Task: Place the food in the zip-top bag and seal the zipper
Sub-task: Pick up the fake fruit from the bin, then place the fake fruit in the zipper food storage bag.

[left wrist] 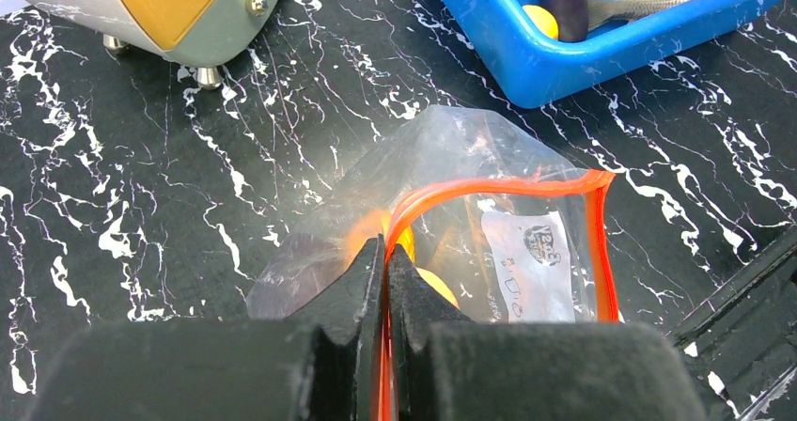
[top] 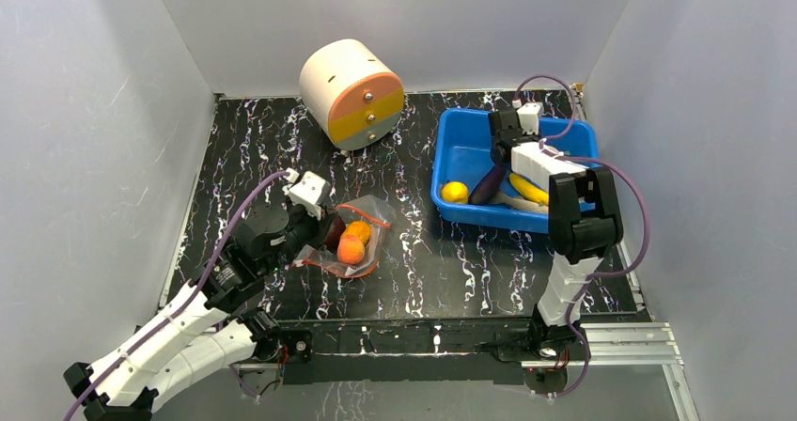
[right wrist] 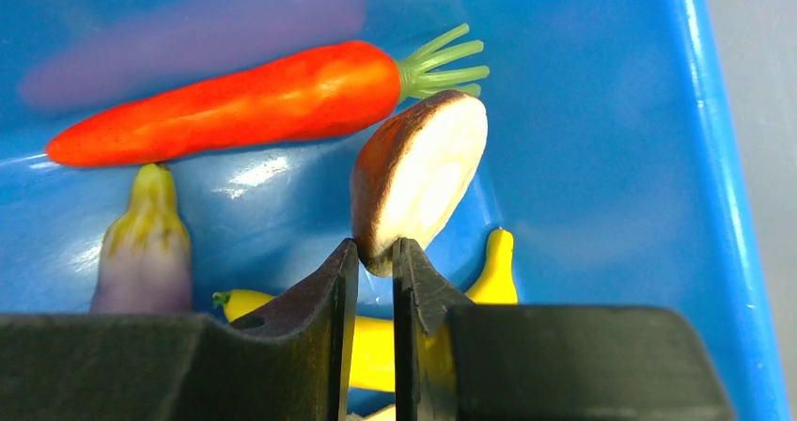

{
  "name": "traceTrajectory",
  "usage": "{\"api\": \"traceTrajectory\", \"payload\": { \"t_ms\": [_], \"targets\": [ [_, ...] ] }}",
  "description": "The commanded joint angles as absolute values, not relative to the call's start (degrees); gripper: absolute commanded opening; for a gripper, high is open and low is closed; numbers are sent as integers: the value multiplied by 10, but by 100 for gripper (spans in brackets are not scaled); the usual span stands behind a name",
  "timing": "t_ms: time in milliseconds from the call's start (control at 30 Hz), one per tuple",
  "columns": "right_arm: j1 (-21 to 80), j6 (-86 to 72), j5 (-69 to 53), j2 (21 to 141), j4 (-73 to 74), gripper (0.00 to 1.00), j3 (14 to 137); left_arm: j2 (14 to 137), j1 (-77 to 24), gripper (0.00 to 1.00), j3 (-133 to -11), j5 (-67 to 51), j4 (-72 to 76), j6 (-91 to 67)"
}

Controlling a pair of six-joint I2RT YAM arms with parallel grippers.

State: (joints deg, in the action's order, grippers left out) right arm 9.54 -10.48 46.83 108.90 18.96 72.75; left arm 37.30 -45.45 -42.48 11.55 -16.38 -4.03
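Clear plastic, the zip-top bag [top: 371, 216] lay open left of the blue bin [top: 462, 153], two orange pieces [top: 351, 249] inside and the left gripper [left wrist: 385, 261] pinching its zipper [left wrist: 498, 186]. In the bin, the right gripper [right wrist: 376, 257] nipped a white-and-brown piece [right wrist: 423, 172]. The carrot [right wrist: 226, 101], banana [top: 528, 189], eggplant [top: 487, 185] and the sealing were not yet done.

You're looking at a glossy black table [top: 282, 139] veined white like marble, a shiny, smooth blue plastic bin [right wrist: 733, 205], and a clear, crinkly film zip-top bag [left wrist: 451, 148] with a smooth red-orange zipper [left wrist: 507, 184]. The carrot [right wrist: 226, 101] is finely grainy with a soft sheen, the white-and-brown piece [right wrist: 423, 177] matt, and the fingers [right wrist: 320, 308] of your right gripper [right wrist: 376, 252] matt black plastic.
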Motion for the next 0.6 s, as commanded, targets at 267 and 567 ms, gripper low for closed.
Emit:
{"api": "traceTrajectory", "payload": {
  "t_ms": [267, 567],
  "targets": [
    [109, -173, 245, 836, 242, 0, 726, 421, -452, 0, -439, 117, -139, -89],
    [213, -257, -50, 662, 224, 0, 651, 526, -449, 0, -519, 144, -160, -133]
  ]
}}
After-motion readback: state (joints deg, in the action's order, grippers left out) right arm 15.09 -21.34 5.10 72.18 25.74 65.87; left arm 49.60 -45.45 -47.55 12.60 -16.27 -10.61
